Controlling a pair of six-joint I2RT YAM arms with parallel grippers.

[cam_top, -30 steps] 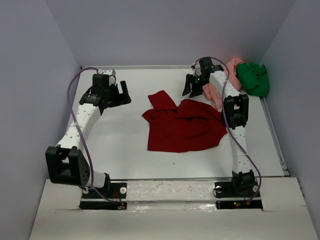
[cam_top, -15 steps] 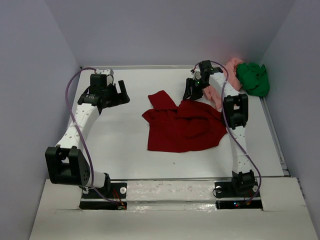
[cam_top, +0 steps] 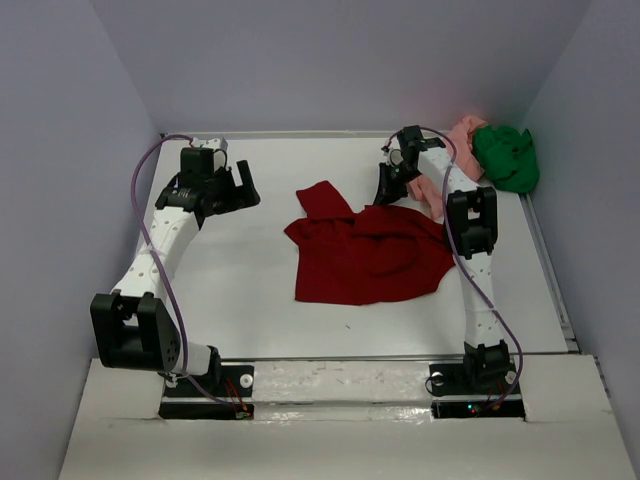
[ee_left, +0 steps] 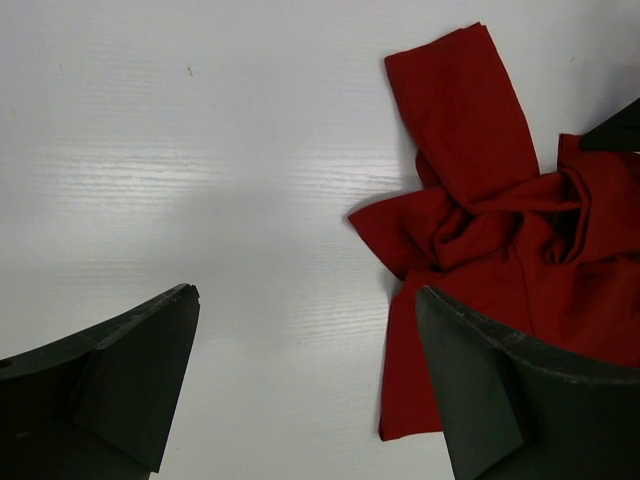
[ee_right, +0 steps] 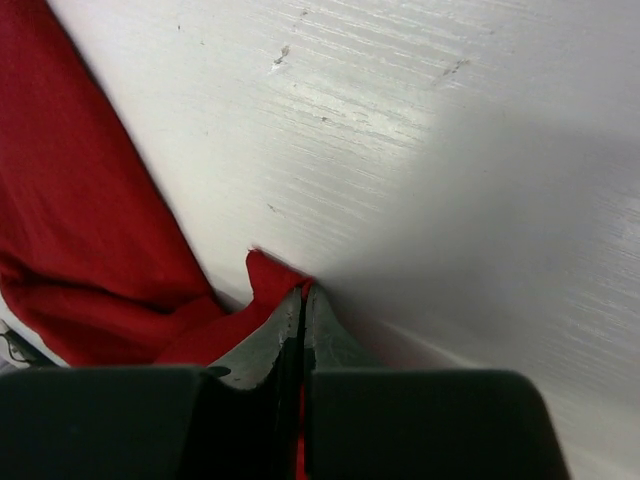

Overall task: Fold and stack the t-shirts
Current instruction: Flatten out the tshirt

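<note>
Cloth of the dark red t-shirt (cam_top: 365, 255) lies crumpled at the middle of the worktop (cam_top: 230, 270). Jaws of the right arm (cam_top: 468, 225) are together, pinching a small corner of its far edge, probably a hold for drawing it flat. Jaws of the left arm (cam_top: 165, 230) stand wide apart over bare worktop left of the shirt, holding nothing. The salmon pink t-shirt (cam_top: 468, 138) and green t-shirt (cam_top: 505, 157) lie bunched in the far right corner, apparently awaiting their turn.
</note>
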